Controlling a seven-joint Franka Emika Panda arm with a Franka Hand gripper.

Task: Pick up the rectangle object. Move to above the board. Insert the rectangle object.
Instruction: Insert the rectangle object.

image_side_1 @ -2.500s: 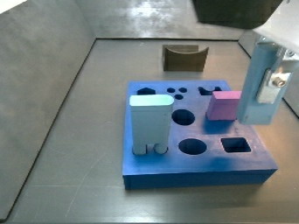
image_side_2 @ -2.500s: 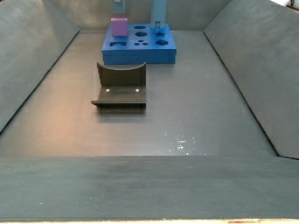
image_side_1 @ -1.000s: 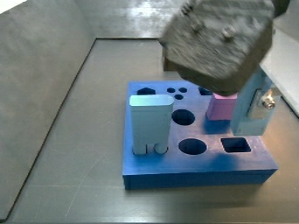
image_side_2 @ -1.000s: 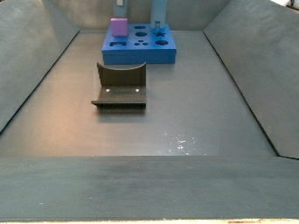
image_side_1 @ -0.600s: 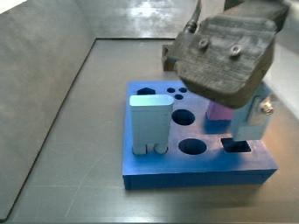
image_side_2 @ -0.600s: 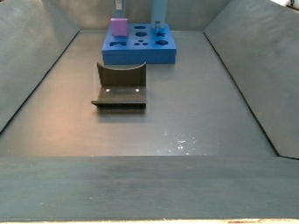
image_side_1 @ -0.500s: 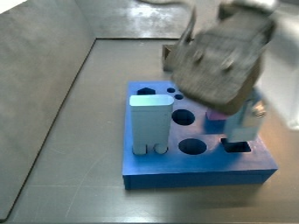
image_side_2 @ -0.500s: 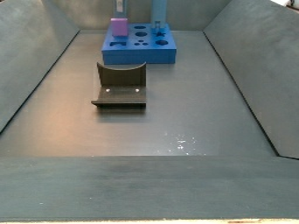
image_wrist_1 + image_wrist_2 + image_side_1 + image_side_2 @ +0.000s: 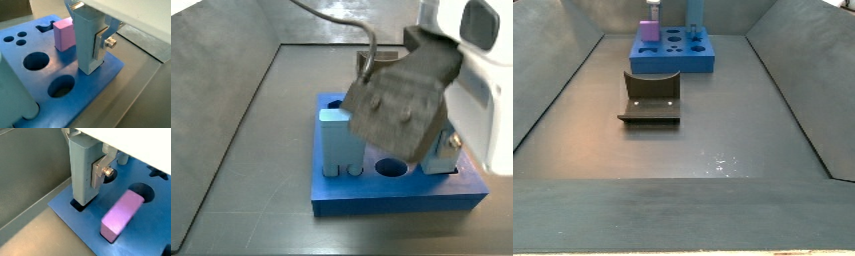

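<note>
My gripper (image 9: 88, 50) is shut on the rectangle object (image 9: 89, 35), a tall grey-blue slab held upright between the silver fingers (image 9: 100, 47). Both wrist views show the slab (image 9: 81, 168) over a corner of the blue board (image 9: 107, 75). Its lower end sits at the mouth of a dark square hole (image 9: 79, 204); how deep it is I cannot tell. In a side view the arm's body (image 9: 405, 95) hides most of the slab (image 9: 446, 150) and part of the board (image 9: 398, 198). From afar the slab (image 9: 692, 12) stands on the board (image 9: 673, 58).
A pink cube (image 9: 63, 34) stands in the board beside the slab, also seen in a wrist view (image 9: 121, 215). A pale two-legged block (image 9: 338, 145) stands at the board's other side. The fixture (image 9: 651, 98) stands on the floor mid-bin. Grey walls enclose the bin.
The gripper has come down over the board with the slab; the slab's lower end is now at the square hole. The arm's body now hides the pink cube in a side view.
</note>
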